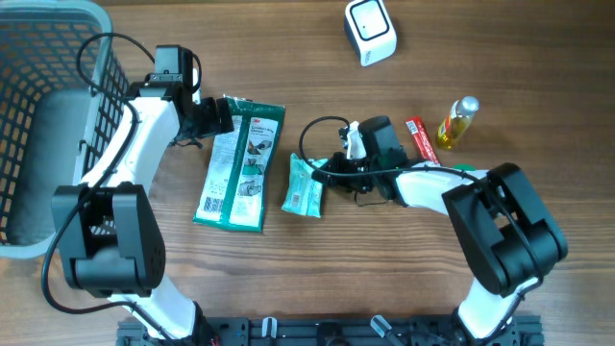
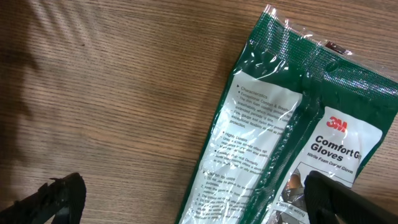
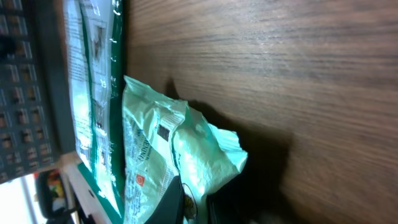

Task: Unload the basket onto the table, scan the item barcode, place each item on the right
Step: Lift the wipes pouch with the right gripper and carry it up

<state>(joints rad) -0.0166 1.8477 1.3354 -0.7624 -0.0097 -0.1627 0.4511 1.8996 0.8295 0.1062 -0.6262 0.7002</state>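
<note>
Item: mint-green packet [image 1: 304, 187], crumpled, lying mid-counter just right of the 3M gloves pack [image 1: 240, 163].
Right hand [image 1: 325, 176]: fingers together, pinching the packet's right edge.
Left hand [image 1: 219, 115]: fingers spread wide over the gloves pack's top end, holding nothing.
Scanner [image 1: 370, 32]: white, at the far side of the wooden counter [image 1: 288, 58], well apart from the packet.

Shop checkout mock-up: scanner [image 1: 371, 31], basket [image 1: 58, 58].

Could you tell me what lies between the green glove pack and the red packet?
In the overhead view, a mint-green pouch pinched by the right gripper lies between the glove pack and red packet.
</note>
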